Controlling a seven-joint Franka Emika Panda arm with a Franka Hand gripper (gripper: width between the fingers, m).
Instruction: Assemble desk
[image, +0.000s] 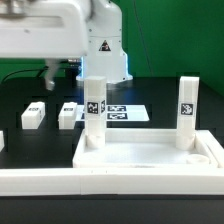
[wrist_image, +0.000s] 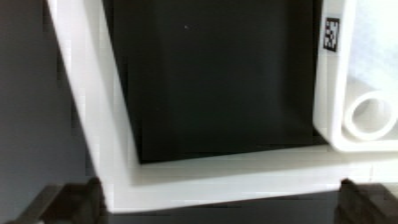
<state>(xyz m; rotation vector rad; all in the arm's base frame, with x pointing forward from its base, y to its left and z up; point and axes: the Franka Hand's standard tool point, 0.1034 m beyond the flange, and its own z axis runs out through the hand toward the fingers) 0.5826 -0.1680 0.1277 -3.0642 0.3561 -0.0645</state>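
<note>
The black two-finger pincer (wrist_image: 217, 203) is wide open and holds nothing. In the wrist view its dark fingertips (wrist_image: 71, 201) sit far apart, with only white rail and black surface between them. In the exterior view the pincer (image: 50, 78) hangs under the white robot arm (image: 55, 35), above the black desk (image: 30, 95) and well apart from every part.

In the wrist view, the long low white border rail (wrist_image: 89, 90) forms a corner around a bare patch of desk (wrist_image: 214, 80).

Beside that patch lies the large flat white rectangular plastic panel (wrist_image: 356, 80), with a raised rim. One of its corners, carrying an empty round socket and a black-and-white tag on its side, lies against the rail.

In the exterior view the panel (image: 150, 158) lies on the desk toward that view's right, just behind the rail (image: 40, 178).

Two short white square-section upright legs stand at its far corners (image: 94, 108) (image: 187, 105), each tagged.

Two loose legs of the same kind lie on the desk at the exterior view's left (image: 33, 115) (image: 67, 115), near each other.

The thin flat white marker board (image: 128, 112) lies beyond the panel.
</note>
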